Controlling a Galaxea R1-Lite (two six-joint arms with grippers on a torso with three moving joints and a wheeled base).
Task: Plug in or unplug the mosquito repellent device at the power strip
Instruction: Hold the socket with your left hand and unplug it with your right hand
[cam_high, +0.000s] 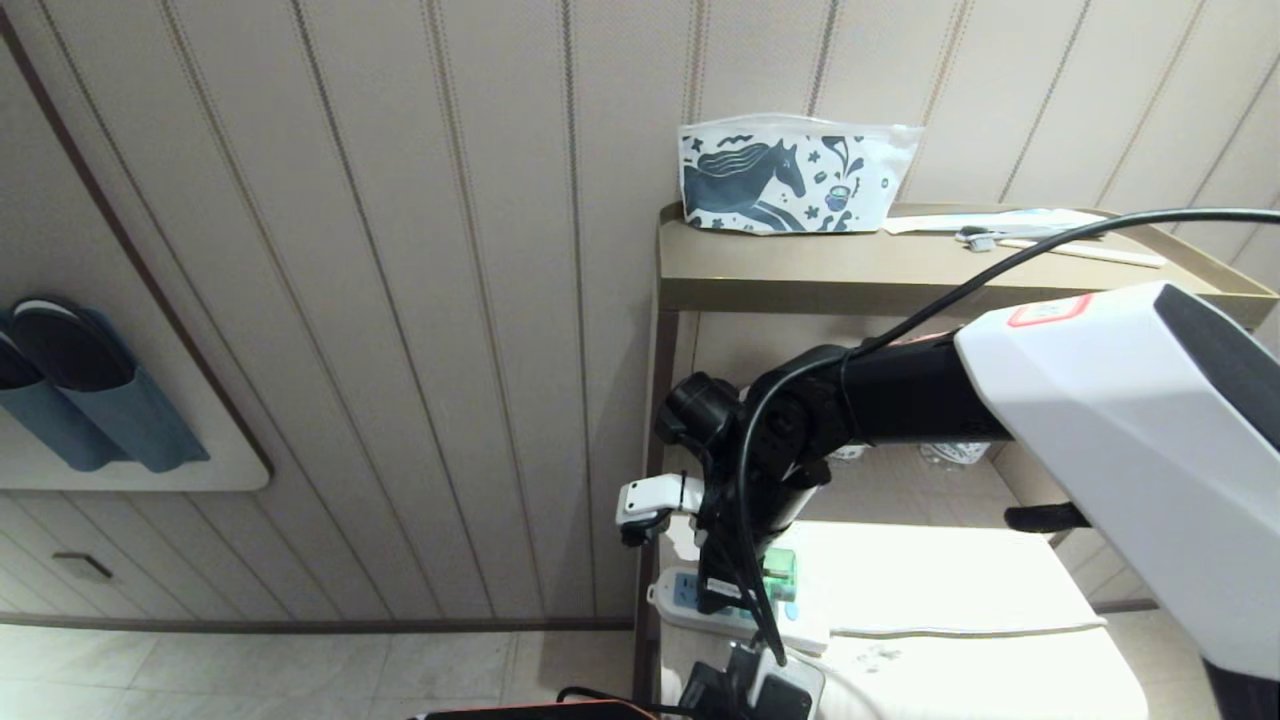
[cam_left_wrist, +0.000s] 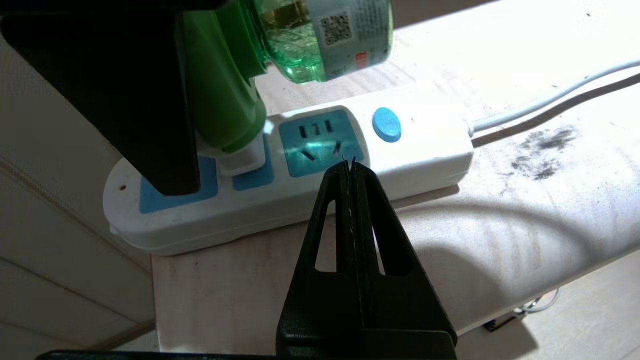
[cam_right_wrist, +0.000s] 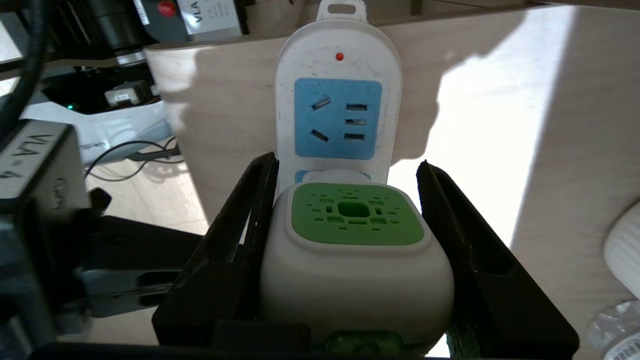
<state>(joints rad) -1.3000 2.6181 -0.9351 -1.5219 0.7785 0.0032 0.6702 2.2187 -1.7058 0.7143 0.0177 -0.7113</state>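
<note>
Mosquito repellent device, a small plug-in unit with a white rounded head, a green perforated centre and a translucent green liquid bottle, sits plugged into the middle socket of the power strip. That strip is a long flat white plastic bar with light-blue socket faces, a round light-blue button and a thin white cord; it lies on a pale wooden shelf at the shelf's edge nearest the panelled wall. A small red indicator glows at the strip's far end in the right wrist view.

Right gripper: its two black fingers stand on either side of the white head and pinch it, one against each flank. In the head view this arm reaches in from the right, the green of the device showing just below its wrist.

Left gripper: its black fingers are pressed together, holding nothing, with the tips resting at the near rim of the strip beside the free socket next to the button. Dark smudges mark the shelf below the cord.

Above, an upper shelf carries a white pouch printed with a dark blue horse.
</note>
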